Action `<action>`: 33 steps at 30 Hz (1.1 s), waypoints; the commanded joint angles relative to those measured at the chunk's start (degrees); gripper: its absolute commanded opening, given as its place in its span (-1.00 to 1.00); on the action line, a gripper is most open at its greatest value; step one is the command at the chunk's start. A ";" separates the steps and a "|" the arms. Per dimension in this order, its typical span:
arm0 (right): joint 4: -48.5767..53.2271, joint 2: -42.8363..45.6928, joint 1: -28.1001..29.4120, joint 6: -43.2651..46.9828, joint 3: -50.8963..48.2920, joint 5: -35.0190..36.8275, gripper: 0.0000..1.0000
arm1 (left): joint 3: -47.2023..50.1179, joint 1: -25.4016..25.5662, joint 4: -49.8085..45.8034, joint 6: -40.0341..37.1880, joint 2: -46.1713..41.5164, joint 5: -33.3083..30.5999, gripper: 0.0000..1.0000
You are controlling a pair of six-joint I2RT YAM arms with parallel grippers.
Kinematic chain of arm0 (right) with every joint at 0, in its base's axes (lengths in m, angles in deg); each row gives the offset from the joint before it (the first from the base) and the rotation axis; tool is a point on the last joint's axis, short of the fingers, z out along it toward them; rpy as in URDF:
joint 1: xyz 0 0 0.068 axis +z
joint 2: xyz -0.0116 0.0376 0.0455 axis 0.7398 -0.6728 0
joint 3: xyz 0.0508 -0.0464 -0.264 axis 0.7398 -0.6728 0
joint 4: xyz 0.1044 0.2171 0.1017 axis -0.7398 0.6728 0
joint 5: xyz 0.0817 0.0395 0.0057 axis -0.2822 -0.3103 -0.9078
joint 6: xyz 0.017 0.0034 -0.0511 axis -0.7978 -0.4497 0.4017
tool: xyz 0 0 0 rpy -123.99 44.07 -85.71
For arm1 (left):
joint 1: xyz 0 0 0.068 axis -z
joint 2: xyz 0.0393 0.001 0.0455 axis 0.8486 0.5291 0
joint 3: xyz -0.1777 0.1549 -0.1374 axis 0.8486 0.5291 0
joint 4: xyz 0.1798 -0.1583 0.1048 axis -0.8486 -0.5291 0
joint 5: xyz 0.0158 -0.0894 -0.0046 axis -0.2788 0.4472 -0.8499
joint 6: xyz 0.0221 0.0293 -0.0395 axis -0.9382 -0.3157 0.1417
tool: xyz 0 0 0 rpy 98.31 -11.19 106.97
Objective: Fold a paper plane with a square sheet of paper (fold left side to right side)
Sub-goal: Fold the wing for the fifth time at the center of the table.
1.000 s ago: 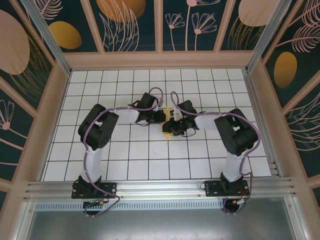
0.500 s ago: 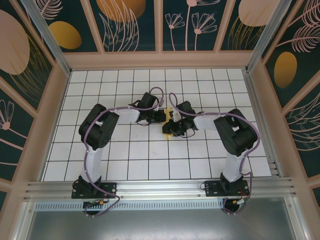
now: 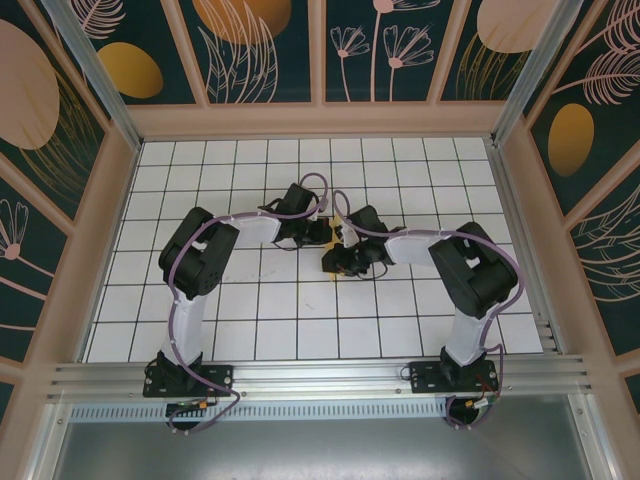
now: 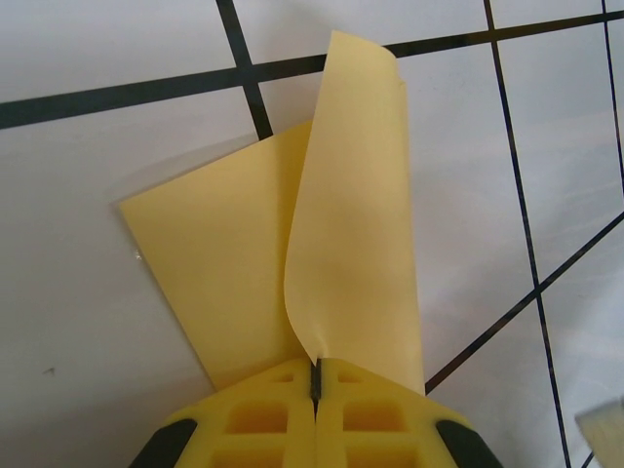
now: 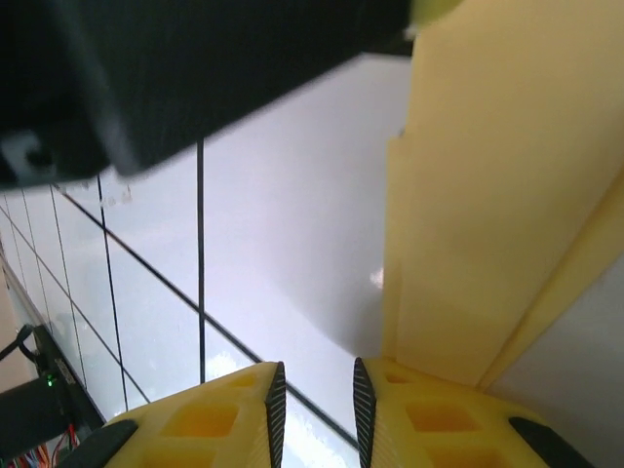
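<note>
Two arms close together over the white gridded tabletop (image 3: 250,330), at the top view's centre.
The yellow square sheet of paper (image 4: 229,253) lies there with one flap curled upward (lower centre, left wrist view), its edge pinched in the fully closed left gripper (image 4: 315,375). The right gripper (image 5: 317,385) stands slightly parted, holding nothing, the paper just beside it.

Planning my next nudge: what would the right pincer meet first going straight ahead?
Likely the bare white table beside the yellow paper; the left arm's dark body lies beyond. Depth unclear.
</note>
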 commanded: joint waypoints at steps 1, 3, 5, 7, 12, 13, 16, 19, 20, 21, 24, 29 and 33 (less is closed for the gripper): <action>4.79 1.47 2.01 -0.16 -2.19 -1.36 -0.41 | 0.24 -0.45 -2.28 0.57 4.28 -6.53 -0.89; 4.48 1.58 2.36 -0.40 -2.63 -1.41 -0.42 | 0.33 -0.41 -2.28 0.66 4.26 -6.55 -0.89; 4.38 1.71 2.71 -0.67 -2.94 -1.36 -0.41 | 0.33 -0.57 -2.28 0.66 4.27 -6.55 -0.89; 4.20 1.71 3.18 -0.94 -3.24 -1.46 -0.41 | 0.33 -0.57 -2.22 0.66 4.25 -6.55 -0.90; 4.57 4.04 3.18 -0.57 -2.85 -2.41 -0.40 | 0.68 -0.54 -1.58 0.16 3.76 -5.78 -0.90; 5.25 5.24 2.39 0.03 -2.42 -2.33 -0.40 | 0.79 -0.53 -1.50 -0.03 3.54 -5.64 -0.90; 5.67 9.22 -1.59 0.93 -2.02 -3.48 -0.38 | 1.05 -0.49 -0.90 -0.48 2.62 -4.89 -0.89; 4.38 11.34 -6.88 1.27 -1.84 -5.64 -0.33 | 1.21 -0.53 -0.46 -1.00 1.66 -4.28 -0.89; 4.38 11.17 -8.20 1.56 -1.38 -5.79 -0.33 | 1.22 -0.56 -0.35 -1.23 1.34 -3.97 -0.88; 4.03 10.63 -9.65 1.30 -0.76 -5.60 -0.33 | 1.26 -0.50 -0.14 -1.49 0.99 -3.57 -0.88; 2.40 7.68 -13.07 -0.09 2.24 -4.67 -0.38 | 1.63 -0.50 0.52 -2.10 0.08 -2.69 -0.87; 5.58 -1.17 -13.77 0.48 13.84 1.32 -0.48 | 1.65 -0.49 0.61 -2.42 0.03 -2.24 -0.87; 7.68 -7.92 -14.58 -1.45 21.01 5.46 -0.65 | 1.73 -0.56 0.71 -2.38 0.00 -2.15 -0.87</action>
